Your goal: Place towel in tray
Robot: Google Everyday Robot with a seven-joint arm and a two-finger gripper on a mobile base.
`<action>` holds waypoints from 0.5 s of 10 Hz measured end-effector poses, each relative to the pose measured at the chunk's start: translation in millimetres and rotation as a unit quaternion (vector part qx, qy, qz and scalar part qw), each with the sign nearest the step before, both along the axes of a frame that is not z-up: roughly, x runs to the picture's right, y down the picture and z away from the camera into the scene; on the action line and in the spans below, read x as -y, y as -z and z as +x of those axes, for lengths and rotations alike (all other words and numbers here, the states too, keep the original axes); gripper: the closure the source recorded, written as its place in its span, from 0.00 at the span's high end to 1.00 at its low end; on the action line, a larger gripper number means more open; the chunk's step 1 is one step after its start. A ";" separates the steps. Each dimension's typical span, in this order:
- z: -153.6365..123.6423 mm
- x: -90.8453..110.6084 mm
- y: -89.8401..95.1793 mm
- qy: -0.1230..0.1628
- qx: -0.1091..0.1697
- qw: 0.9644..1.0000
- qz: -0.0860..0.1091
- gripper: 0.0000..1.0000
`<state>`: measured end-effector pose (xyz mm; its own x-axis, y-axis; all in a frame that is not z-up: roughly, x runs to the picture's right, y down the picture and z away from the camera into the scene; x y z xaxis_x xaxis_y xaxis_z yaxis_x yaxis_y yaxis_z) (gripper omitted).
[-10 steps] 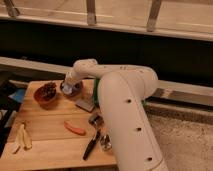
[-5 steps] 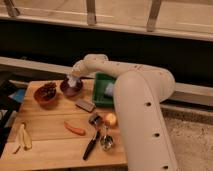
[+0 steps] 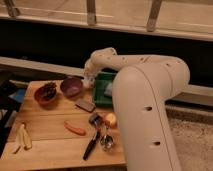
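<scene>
Hovering over the left rim of the green tray [image 3: 98, 95], the gripper [image 3: 90, 80] hangs at the end of the white arm [image 3: 145, 100]; whether its fingers are open or shut cannot be told. Towel [image 3: 108, 90]: a pale grey patch lying inside the tray, against the arm's edge; its long axis and pointing cannot be made out. No readable writing or brand anywhere. On the wooden table [image 3: 45, 140]: purple bowl [image 3: 71, 86] just left of the gripper, red bowl [image 3: 46, 93] with dark contents, dark flat block [image 3: 85, 105], carrot [image 3: 75, 129], apple [image 3: 110, 119], black-handled utensil [image 3: 92, 144], banana [image 3: 24, 137].
</scene>
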<state>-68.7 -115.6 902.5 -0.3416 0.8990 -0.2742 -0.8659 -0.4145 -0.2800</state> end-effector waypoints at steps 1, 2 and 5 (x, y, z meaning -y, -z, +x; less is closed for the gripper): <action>17.2 -0.8 3.9 0.002 -0.019 1.000 -0.006 0.00; 42.7 -4.4 9.4 0.005 -0.050 0.999 -0.017 0.00; 99.7 -17.9 22.5 -0.016 -0.097 0.994 -0.042 0.00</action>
